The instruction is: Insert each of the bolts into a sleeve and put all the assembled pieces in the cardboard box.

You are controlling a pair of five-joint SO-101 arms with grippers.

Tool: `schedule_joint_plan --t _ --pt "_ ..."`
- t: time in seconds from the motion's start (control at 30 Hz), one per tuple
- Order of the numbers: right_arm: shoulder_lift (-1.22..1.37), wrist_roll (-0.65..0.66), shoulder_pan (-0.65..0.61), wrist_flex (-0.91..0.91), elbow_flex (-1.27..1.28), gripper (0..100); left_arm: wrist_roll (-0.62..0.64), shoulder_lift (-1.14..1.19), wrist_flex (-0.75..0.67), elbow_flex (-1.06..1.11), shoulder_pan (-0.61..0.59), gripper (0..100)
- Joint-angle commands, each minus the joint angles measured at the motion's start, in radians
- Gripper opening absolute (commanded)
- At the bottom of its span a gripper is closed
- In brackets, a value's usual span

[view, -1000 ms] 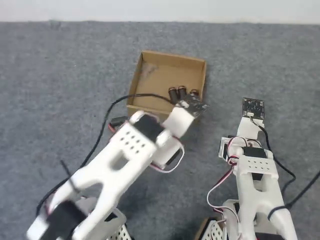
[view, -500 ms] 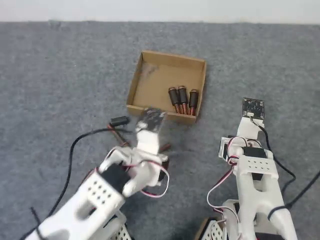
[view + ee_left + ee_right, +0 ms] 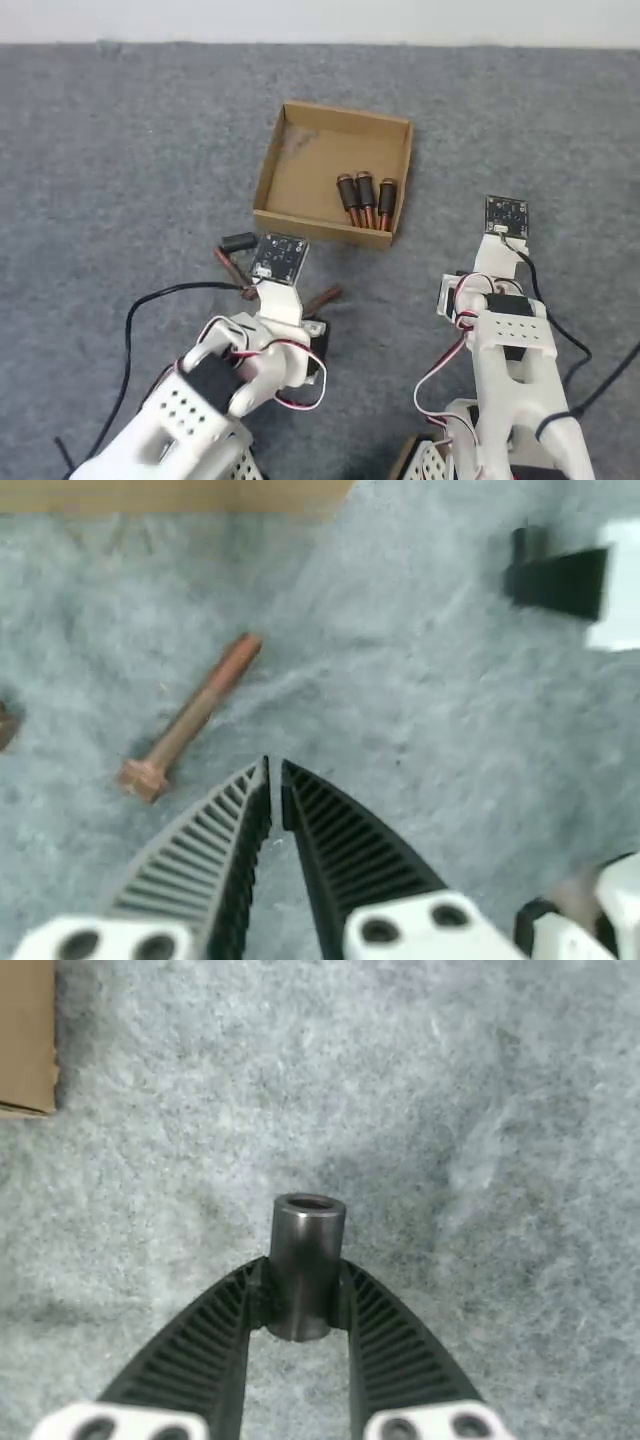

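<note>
At 7 o'clock from the cardboard box [image 3: 345, 112], the nearly closed, empty left gripper [image 3: 275, 766] must spread wide, straddling 1 bolt [image 3: 190, 720].

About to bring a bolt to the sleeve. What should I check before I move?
1. Right end effector grips the sleeve: ok.
2. Sleeve's open end faces outward, unblocked: ok.
3. Left end effector holds a bolt: not ok, it is shut and empty.
4. Bolt lies free on the carpet beside it: ok.
5. Cardboard box has room beside the three assembled pieces: ok.
</note>
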Motion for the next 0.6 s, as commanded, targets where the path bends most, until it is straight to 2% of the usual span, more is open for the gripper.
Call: schedule_joint_plan --t 0.0,0.13,0.27,0.43,0.57 --pt "-0.044 0.015 0.010 -0.010 -0.003 0.7 0.015 0.140 0.005 -0.099 -0.051 2" --pt "-0.044 0.015 0.010 -0.012 -0.003 0.7 0.015 0.330 0.003 -0.196 -0.133 2" --pt "-0.044 0.015 0.010 -0.015 -0.003 0.7 0.015 0.471 0.003 -0.257 -0.143 1" --pt "-0.044 0.015 0.010 -0.015 -0.003 0.7 0.017 0.552 0.002 -0.271 -0.146 1" --pt "-0.044 0.015 0.010 -0.015 -0.003 0.7 0.068 0.586 0.000 -0.272 -0.146 1"
